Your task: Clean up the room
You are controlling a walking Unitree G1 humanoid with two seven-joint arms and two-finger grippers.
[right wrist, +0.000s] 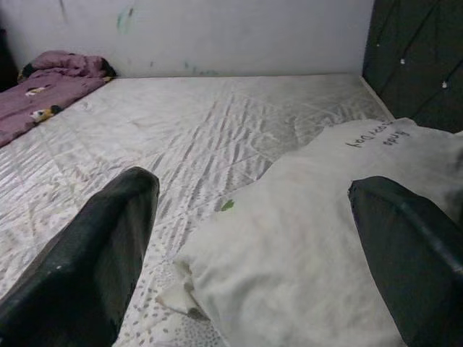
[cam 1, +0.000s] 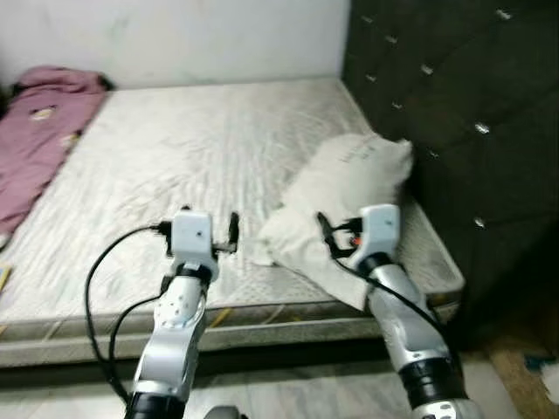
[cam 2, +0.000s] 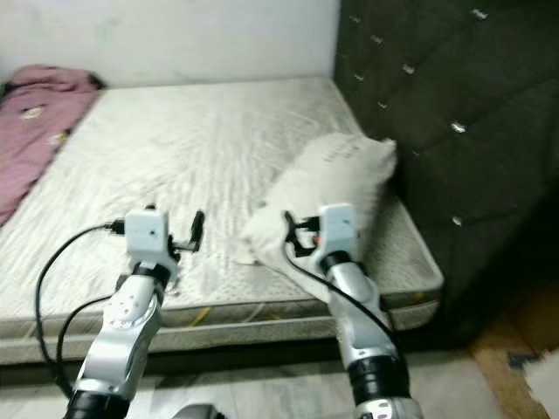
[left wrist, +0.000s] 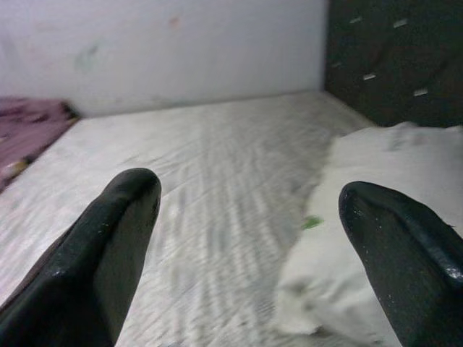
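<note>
Both arms raised over the near edge of the bed. Left tool fingers spread apart, empty, above bare mattress. Right tool also spread wide, empty, hovering just above the white pillow, which lies askew near the dark headboard. Far left, a purple blanket is crumpled by the wall. Risk: soft pillow may slip a shallow pinch; views blurred, so aim may drift.

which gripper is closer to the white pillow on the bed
Right. The right gripper hovers open over the white pillow's near corner; the left gripper hangs open beside it, over the bare mattress.
</note>
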